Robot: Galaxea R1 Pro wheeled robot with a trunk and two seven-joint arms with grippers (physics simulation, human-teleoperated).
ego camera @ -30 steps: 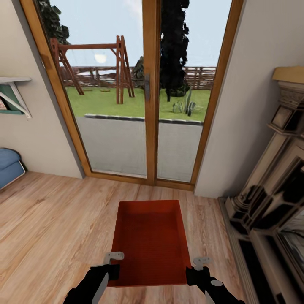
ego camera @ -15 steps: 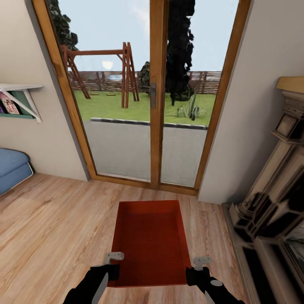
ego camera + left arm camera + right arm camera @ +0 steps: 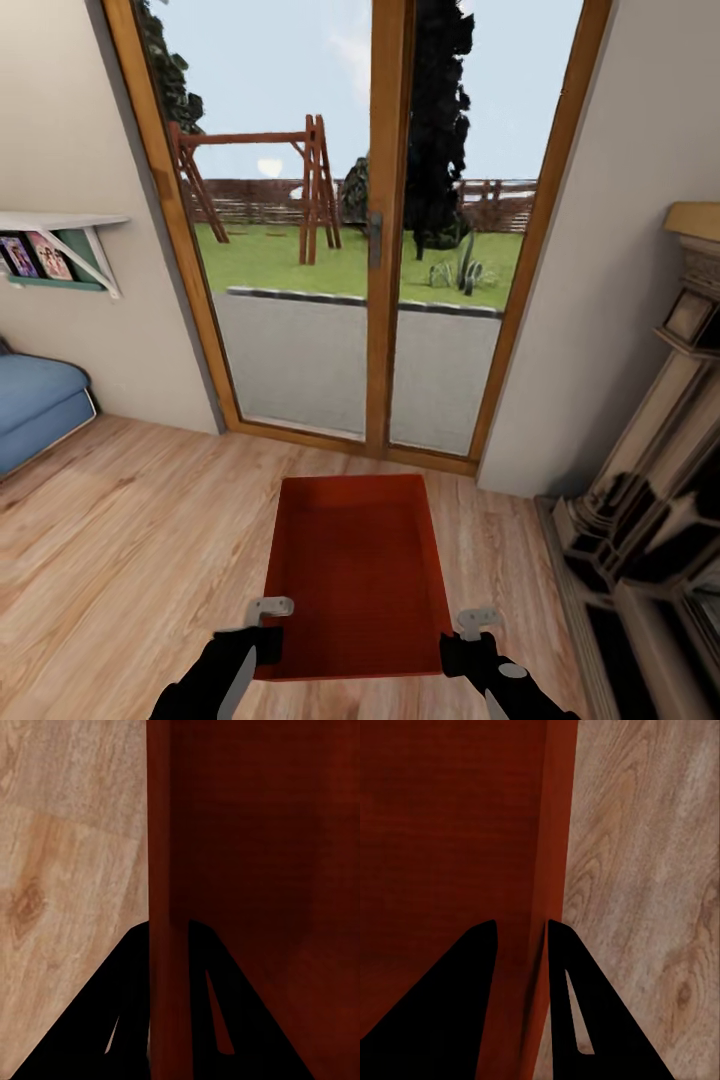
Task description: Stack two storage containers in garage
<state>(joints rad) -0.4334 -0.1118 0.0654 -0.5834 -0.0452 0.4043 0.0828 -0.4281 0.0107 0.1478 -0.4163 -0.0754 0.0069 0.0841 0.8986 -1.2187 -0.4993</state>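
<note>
Living room [image 3: 130, 520] planks run pale under me, with a tall glazed wooden door [image 3: 388, 250] straight ahead, a blue sofa [image 3: 35, 400] at my left and a dark fireplace surround [image 3: 650, 490] at my right. Between them I carry one storage container [image 3: 355, 575], off the wood floor and directly ahead of the trunk, its long axis pointing away from me toward the door. It lies between the two arms, so neither is nearer: my left claw [image 3: 268, 628] is clamped over the near end of the left side wall, one finger inside and one outside, and my right claw [image 3: 472, 635] pinches the right wall the same way. Both wrist views show that wall seated between dark fingers. I judge the carry hinges on keeping the two grips level. Container walls are rust-red, smooth and plain, the top open, nothing inside
</note>
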